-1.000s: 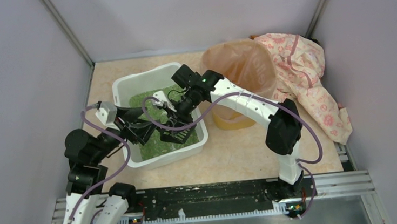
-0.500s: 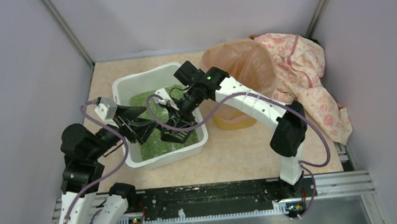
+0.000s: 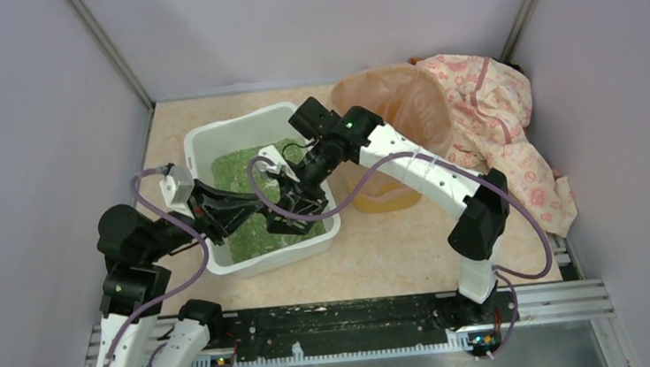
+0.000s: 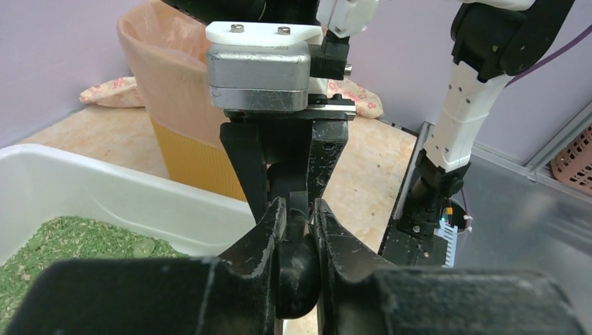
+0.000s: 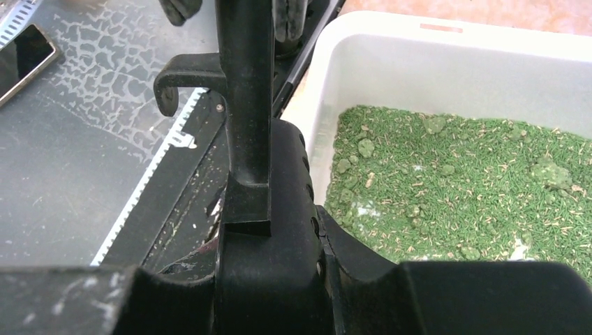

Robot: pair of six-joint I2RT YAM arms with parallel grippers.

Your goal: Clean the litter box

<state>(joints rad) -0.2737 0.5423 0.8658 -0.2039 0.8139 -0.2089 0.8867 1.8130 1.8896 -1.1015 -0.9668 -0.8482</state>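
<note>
The white litter box (image 3: 236, 121) sits on the bench (image 3: 381, 254), left of centre, with green litter (image 3: 236, 169) inside. Both arms meet over its near right part. The right claw (image 3: 297, 190) is clamped tight on the slotted head of the black scoop (image 3: 293, 215), which hangs over the litter. The left claw (image 4: 299, 209) faces it, its fingers (image 4: 274, 220) nearly closed, pinching a rounded black part of that scoop. An orange-lined bin (image 3: 395, 106) stands just right of the box.
</note>
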